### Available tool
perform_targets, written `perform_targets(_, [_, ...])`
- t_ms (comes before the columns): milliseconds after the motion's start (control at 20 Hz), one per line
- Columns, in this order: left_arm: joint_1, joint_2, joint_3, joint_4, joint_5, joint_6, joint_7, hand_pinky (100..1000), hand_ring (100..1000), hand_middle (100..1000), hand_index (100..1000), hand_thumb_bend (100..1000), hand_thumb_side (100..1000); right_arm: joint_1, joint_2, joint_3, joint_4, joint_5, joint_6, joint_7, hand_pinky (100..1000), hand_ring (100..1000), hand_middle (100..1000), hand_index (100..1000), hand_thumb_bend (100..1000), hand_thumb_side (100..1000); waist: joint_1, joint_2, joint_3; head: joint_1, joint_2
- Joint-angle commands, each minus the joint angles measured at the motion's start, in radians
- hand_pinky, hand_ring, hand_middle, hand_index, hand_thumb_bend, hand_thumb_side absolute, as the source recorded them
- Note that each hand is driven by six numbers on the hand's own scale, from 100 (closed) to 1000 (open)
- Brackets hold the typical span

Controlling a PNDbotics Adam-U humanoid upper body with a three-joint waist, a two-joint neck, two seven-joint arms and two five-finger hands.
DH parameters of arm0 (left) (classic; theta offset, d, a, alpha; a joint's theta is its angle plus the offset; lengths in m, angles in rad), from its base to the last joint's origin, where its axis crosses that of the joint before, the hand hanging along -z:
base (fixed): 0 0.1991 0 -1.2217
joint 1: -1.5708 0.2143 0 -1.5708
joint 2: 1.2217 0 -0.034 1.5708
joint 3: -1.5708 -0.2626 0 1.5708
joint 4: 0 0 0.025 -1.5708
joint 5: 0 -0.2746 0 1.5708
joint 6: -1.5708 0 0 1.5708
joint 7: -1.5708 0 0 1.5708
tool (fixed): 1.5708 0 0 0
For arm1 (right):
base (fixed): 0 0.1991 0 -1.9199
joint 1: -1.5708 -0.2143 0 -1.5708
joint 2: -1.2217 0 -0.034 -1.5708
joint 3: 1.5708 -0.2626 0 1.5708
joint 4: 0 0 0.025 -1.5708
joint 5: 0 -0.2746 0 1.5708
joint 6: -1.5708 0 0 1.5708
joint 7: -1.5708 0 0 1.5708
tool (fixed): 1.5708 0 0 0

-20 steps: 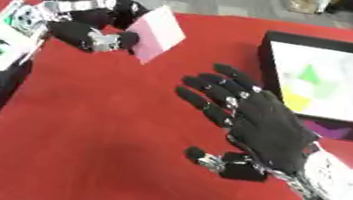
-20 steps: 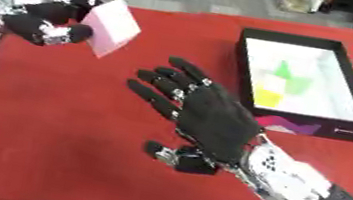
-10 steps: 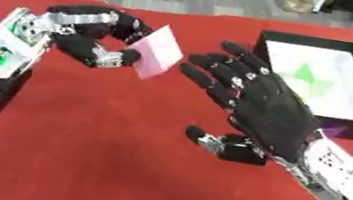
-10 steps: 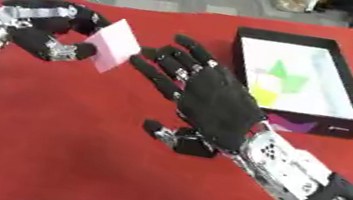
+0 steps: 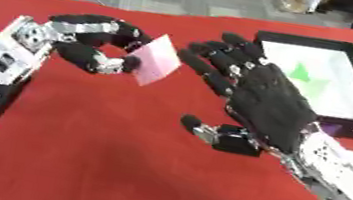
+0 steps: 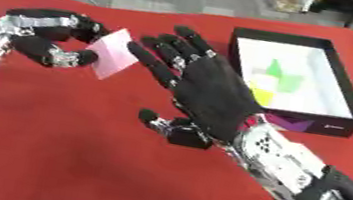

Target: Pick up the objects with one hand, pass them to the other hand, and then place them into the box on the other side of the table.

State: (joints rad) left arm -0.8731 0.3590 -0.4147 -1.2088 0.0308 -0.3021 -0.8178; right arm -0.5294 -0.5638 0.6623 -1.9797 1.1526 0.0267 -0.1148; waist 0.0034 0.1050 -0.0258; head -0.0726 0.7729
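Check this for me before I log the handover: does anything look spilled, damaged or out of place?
Nothing stands out. The left hand pinches the pink block above the red table, and the right hand is open beside it. The box sits square at the right, with green and yellow pieces inside.

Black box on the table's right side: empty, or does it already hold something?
Not empty. The black box already holds green and yellow pieces on its white floor.
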Motion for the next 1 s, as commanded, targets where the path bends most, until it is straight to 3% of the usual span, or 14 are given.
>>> perform_targets(50, [-0.032,-0.005,-0.013,-0.013,-0.019,-0.119,-0.089,742,518,449,644,100,597,-0.021,-0.006,-0.013,-0.02,-0.016,-0.006,0.01,896,822,842,973,465,394,-0.002,-0.019,-0.001,-0.005,-0.003])
perform_targets(500, [-0.043,-0.019,-0.04,-0.014,-0.041,-0.176,-0.089,750,524,454,649,100,600,-0.025,-0.006,-0.007,-0.02,-0.052,-0.004,0.042,888,835,831,969,466,391,0.0,-0.021,-0.002,-0.014,-0.003])
perform_targets(1000, [-0.046,-0.025,-0.064,-0.03,-0.026,-0.171,-0.089,752,524,454,649,100,613,-0.028,-0.004,-0.009,-0.02,-0.042,0.003,0.129,908,844,848,972,460,386,0.0,-0.023,0.0,-0.018,-0.003])
